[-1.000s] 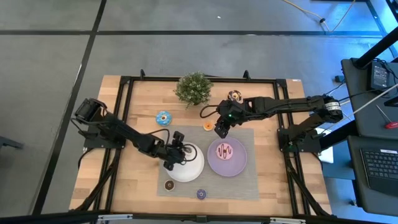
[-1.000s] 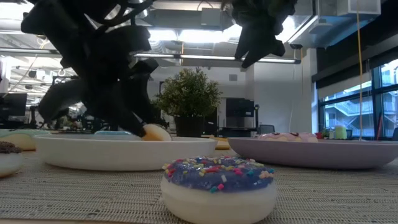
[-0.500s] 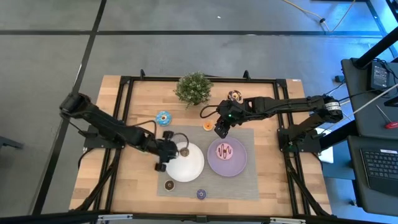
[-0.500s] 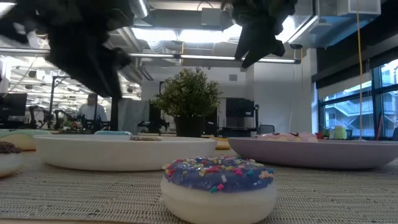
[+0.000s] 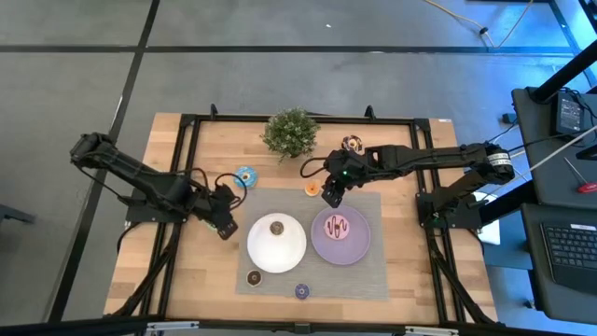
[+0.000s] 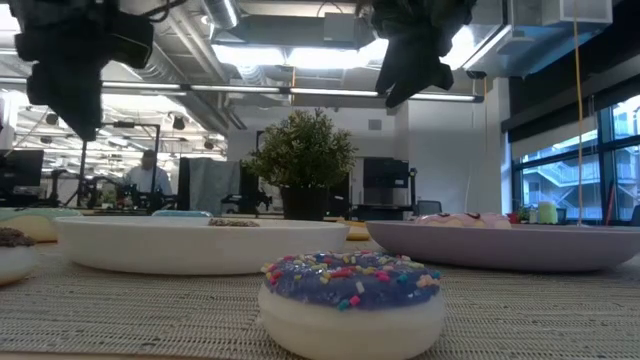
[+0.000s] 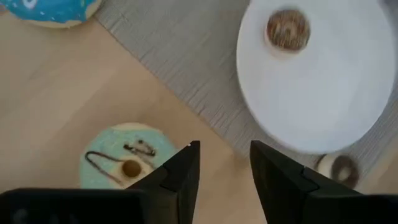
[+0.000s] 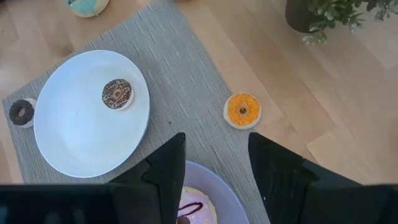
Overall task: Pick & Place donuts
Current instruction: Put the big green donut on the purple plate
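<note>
Tan mini point(image 8: 117, 93) lying on the white plate point(image 5: 280, 254), pink donut point(image 5: 337, 225) lying on the purple plate point(image 5: 359, 245); taking the plates as the goal, roughly two of eight donuts placed, six left. Off the plates: orange mini point(image 8: 242, 110) on bare wood just beside the grey mat point(image 5: 373, 280); dark brown mini point(image 5: 254, 277) and purple mini point(image 6: 350, 280) on the mat near its front edge; blue donut point(image 5: 245, 175) and green donut point(image 7: 127, 163) on the wood left of the mat; chocolate donut point(image 5: 351, 143) near the potted plant point(image 5: 290, 131). Left gripper point(image 7: 224, 149) above the wood beside the white plate, fingers spread and holding nothing, green donut close by, probably the next pick. Right gripper point(image 8: 214, 140) hovering between orange mini and purple plate, fingers apart, likewise empty
</note>
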